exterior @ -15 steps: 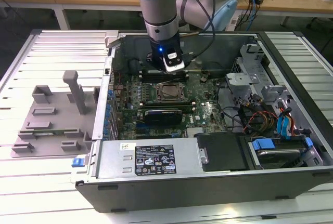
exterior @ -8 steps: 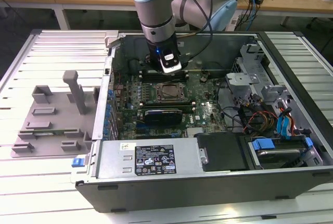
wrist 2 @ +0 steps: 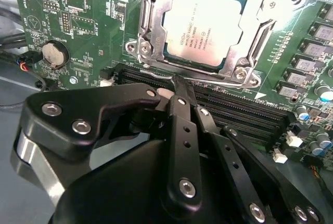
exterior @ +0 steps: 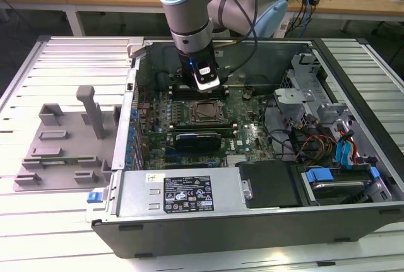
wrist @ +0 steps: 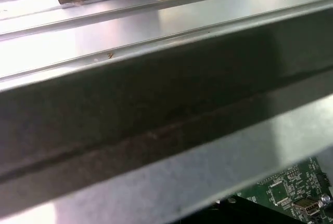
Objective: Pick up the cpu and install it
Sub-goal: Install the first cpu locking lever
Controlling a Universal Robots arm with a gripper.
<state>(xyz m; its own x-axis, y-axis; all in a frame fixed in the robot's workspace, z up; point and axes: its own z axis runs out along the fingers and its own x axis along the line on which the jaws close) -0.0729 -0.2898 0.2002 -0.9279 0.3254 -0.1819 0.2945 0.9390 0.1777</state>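
In the second wrist view the cpu (wrist 2: 204,26) sat flat in the motherboard socket (wrist 2: 151,42), at about twelve o'clock from the tool (wrist 2: 179,86), whose fingers seemed pressed together on nothing, tips near the socket's edge.

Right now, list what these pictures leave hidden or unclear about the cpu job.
- Second wrist view: the gripper body covers the motherboard beneath it.
- Second wrist view: whether the cpu is fully seated cannot be told.
- Exterior view: the arm hides the case's rear interior.
- First wrist view: a metal case wall blocks the board.
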